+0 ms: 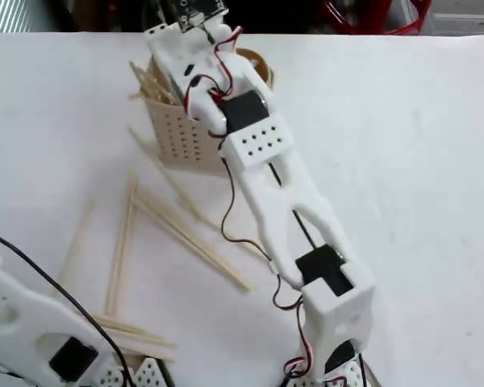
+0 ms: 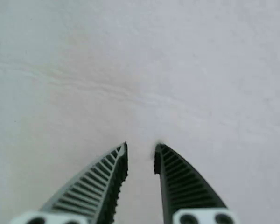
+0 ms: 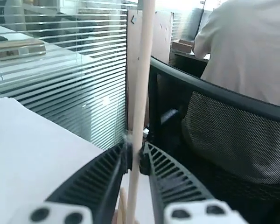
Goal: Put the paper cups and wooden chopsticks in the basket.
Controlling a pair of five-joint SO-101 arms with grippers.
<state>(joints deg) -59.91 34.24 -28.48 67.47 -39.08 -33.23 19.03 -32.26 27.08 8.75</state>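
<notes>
A perforated cream basket (image 1: 180,133) stands at the far middle of the white table, with several wooden chopsticks (image 1: 149,81) sticking out of it. A brown round rim (image 1: 258,64), apparently a paper cup, shows inside it. My right arm (image 1: 266,185) stretches over the basket. My right gripper (image 3: 134,156) is shut on one wooden chopstick (image 3: 141,84), which stands upright between the fingers. Several loose chopsticks (image 1: 189,234) lie on the table in front of the basket. My left gripper (image 2: 140,149) hovers open over bare tabletop with nothing between its fingers.
My left arm (image 1: 32,330) sits at the near left corner, with more chopsticks (image 1: 133,330) lying beside it. The table's far edge (image 1: 371,34) runs just behind the basket. Beyond it are an office chair (image 3: 224,121) and window blinds (image 3: 60,70).
</notes>
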